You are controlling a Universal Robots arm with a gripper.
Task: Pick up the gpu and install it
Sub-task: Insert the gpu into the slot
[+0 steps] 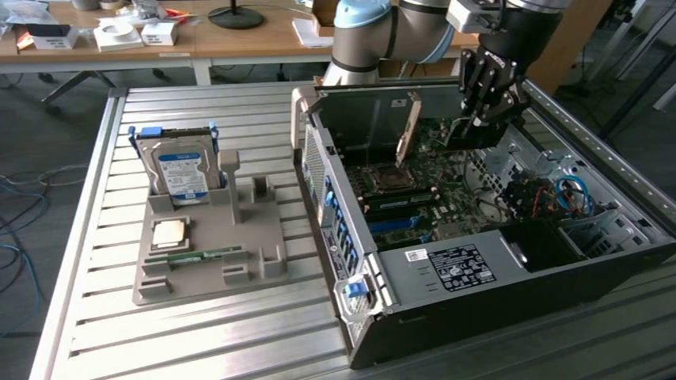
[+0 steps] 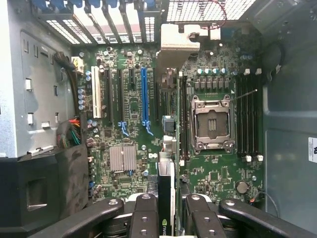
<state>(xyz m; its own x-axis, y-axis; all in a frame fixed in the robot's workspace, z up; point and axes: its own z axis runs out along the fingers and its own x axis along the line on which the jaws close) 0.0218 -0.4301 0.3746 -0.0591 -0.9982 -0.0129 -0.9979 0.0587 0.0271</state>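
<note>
Well, my tool (image 2: pixel 170 203) is half closed on the gpu (image 2: pixel 167 181), clamping both faces. The card stands edge-down over the motherboard (image 2: pixel 129 114) inside the case (image 1: pixel 454 317), beside the blue slot (image 2: pixel 144 99). Light, stiff and fragile, I judge: hold bare board edge, not components.

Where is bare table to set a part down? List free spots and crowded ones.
Free: table slats in front of the holder, toward the camera, and behind the hard drive. Narrow strip between holder and case. Crowded: inside the case, where the gripper grips the gpu.
</note>
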